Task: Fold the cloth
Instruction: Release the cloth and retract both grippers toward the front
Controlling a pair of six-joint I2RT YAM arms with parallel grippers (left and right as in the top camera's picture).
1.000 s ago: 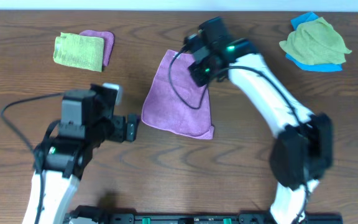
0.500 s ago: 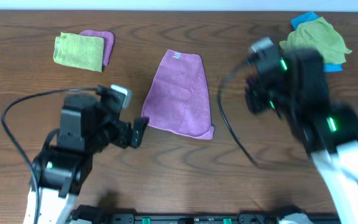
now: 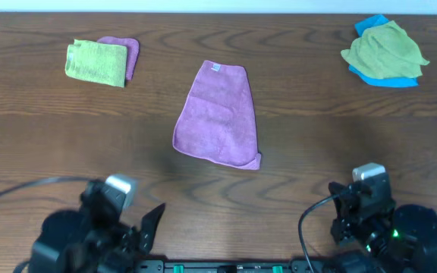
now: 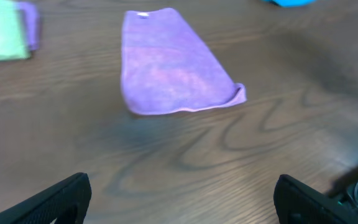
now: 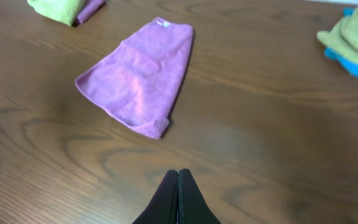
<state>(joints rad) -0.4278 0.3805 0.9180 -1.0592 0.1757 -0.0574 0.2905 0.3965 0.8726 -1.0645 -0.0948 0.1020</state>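
The bench (image 3: 317,121) is dark brown wood with wavy lines. A thin pale strip (image 3: 203,6) runs along the top edge of the overhead view; I cannot tell what it is. The cloth (image 3: 218,114) lies flat in the middle of the frame. Its white label (image 3: 214,68) is at the top end, and one bottom corner curls up.

In the upper left, a green cloth (image 3: 95,62) lies on a small purple cloth (image 3: 131,53). In the upper right, a crumpled green cloth (image 3: 384,49) lies on a blue cloth (image 3: 391,80).

Both arms sit at the bottom edge, well apart from the cloth, with bare wood between. The left hand (image 4: 182,183) is spread wide and holds nothing. The right hand (image 5: 178,186) is clenched tight and holds nothing.
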